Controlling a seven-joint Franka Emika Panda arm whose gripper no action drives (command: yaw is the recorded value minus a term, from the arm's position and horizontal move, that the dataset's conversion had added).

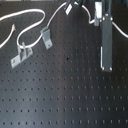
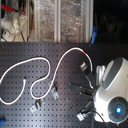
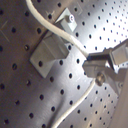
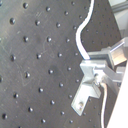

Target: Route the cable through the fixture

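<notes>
We see the cable (image 1: pixel 31 23) curving across the perforated board (image 1: pixel 65 90), the fixture (image 1: pixel 46 36) beside its loop, a long bracket (image 1: pixel 21 55) nearby, and a grey bar (image 1: pixel 105 45) well apart.

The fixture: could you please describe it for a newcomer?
In the first exterior view, look upper left on the black perforated board, where the white cable loops. The fixture is the narrow grey clip with an upright top, beside the longer flat bracket carrying two pins.
</notes>
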